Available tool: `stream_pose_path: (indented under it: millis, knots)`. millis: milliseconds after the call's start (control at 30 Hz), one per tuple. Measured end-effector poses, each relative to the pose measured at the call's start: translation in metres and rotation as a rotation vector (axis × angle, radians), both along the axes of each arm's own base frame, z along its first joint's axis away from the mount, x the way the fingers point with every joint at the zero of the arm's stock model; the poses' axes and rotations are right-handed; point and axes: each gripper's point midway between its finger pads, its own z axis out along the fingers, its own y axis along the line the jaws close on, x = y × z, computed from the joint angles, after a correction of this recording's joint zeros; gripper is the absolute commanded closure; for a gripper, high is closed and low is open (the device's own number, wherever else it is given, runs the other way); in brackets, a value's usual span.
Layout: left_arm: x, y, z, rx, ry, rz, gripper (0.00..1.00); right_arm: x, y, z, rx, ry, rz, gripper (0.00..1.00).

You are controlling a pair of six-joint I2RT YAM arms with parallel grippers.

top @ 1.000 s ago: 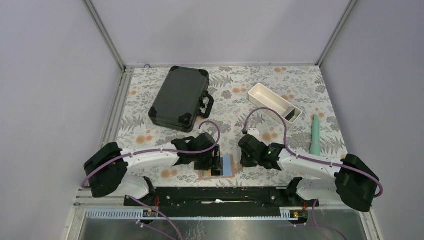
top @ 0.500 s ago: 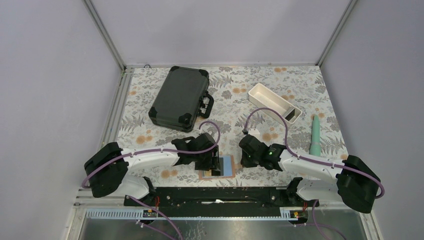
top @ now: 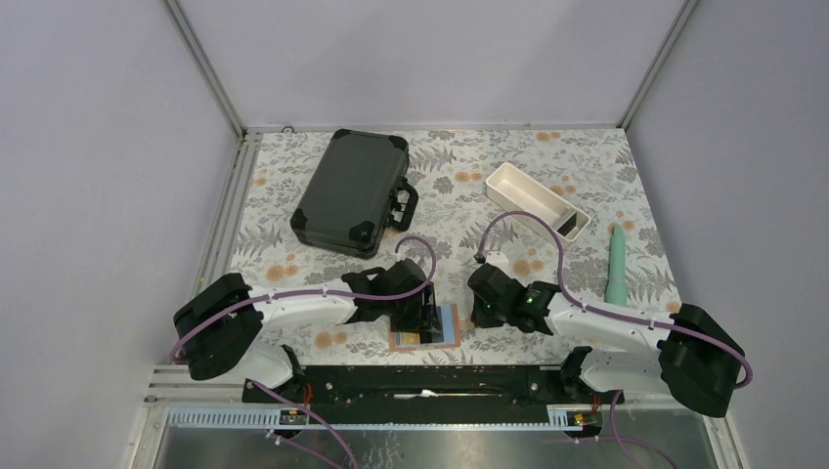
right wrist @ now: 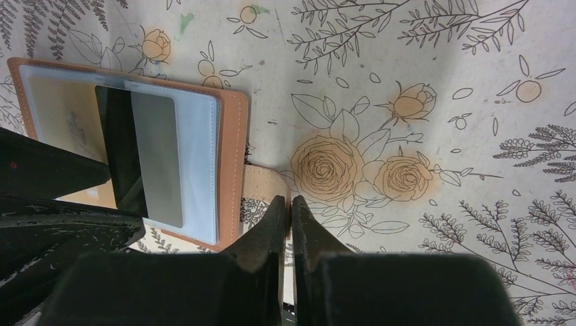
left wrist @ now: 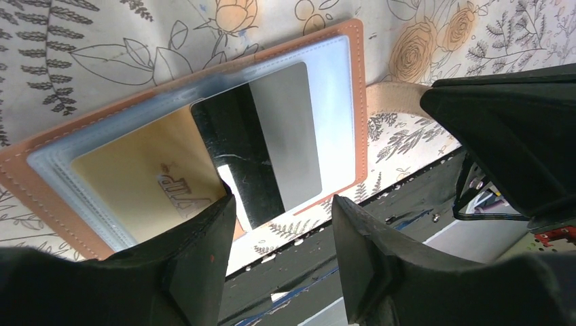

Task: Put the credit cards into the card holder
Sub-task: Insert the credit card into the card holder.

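Left wrist view is filled by the holder (left wrist: 360,102), laid open and flat on the desk (right wrist: 407,68) close to its near edge, between the two arms, with the pale pockets turned up. A black card (left wrist: 238,156) is seen partly inside the pocket on the strap side. The part under the clear film looks grey, and the rest lies bare toward the fold. A gold card (left wrist: 129,183) is lodged in the other half.

The left fingers (left wrist: 197,265) are stood apart over the card's near short end, one at its bare long edge and the other by the holder's rim. Whether the card is actually squeezed cannot be told. This stance is judged to serve for nudging the card sideways, deeper into the pocket, whose mouth is taken to face the fold.

The right fingers (right wrist: 272,231) are shut tight with the strap pinched between their tips, just beside the holder. This is judged to be a pin, so that the holder is not dragged along when the card is pushed.

The card's long axis is laid parallel to the fold, running from the near desk edge toward the far one. Its leading long edge is pointed at the strap side, toward the right arm. The holder's own long axis is set crosswise to that, left to right
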Motion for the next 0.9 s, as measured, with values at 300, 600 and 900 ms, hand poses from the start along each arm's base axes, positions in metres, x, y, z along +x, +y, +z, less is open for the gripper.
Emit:
stream_pose_path:
  millis: [300,600,900]
  knots:
    - [0.003,-0.01,-0.002,-0.031,-0.001,0.004,0.44,-0.001,-0.001,-0.001,-0.001,0.001,0.0,1.0]
    - [0.005,-0.016,-0.003,-0.044,-0.011,0.002,0.45,-0.001,-0.001,-0.001,0.001,0.0,0.0,1.0]
    - [0.012,-0.022,0.002,-0.08,-0.051,0.005,0.45,0.0,0.0,0.003,0.017,-0.01,0.0,1.0]
